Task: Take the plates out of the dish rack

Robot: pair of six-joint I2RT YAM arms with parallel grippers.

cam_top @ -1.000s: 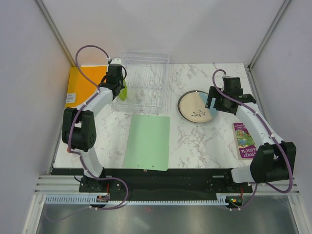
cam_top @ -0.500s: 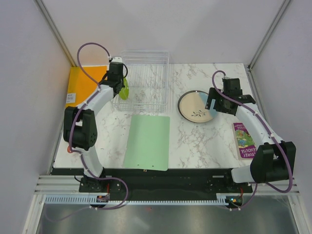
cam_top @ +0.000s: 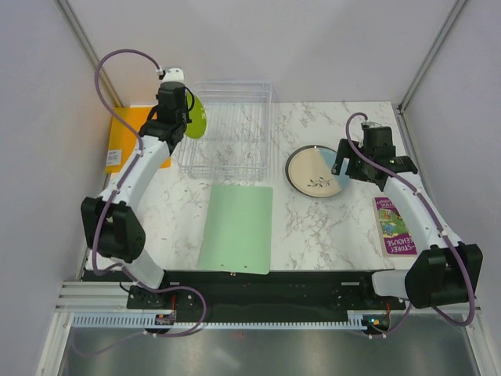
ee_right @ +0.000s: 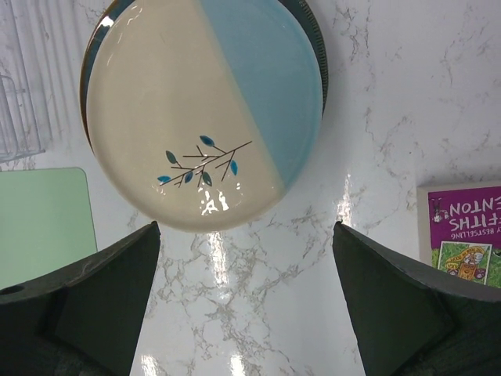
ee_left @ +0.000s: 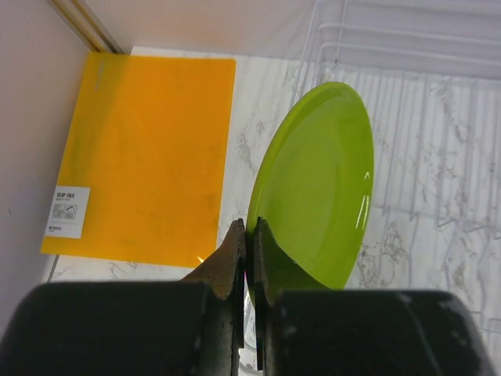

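Observation:
My left gripper (ee_left: pixel 250 235) is shut on the rim of the small lime-green plate (ee_left: pixel 321 184), which hangs on edge in the air over the left end of the clear dish rack (cam_top: pixel 228 129). From above, that plate (cam_top: pixel 194 119) sits just right of the left gripper (cam_top: pixel 174 110). A stack of plates (cam_top: pixel 317 171) lies flat on the marble right of the rack, topped by a cream and light-blue plate with a leaf sprig (ee_right: pixel 205 110). My right gripper (ee_right: pixel 246 235) stands open above the stack's right side, holding nothing.
A pale-green mat (cam_top: pixel 237 227) lies in front of the rack. An orange folder (cam_top: pixel 127 141) lies at the far left by the wall. A purple book (cam_top: pixel 394 225) lies at the right edge, near the right arm. White walls close in on the sides.
The left arm has lifted the lime-green plate up out of the rack's left end and toward the back. The right arm has barely shifted.

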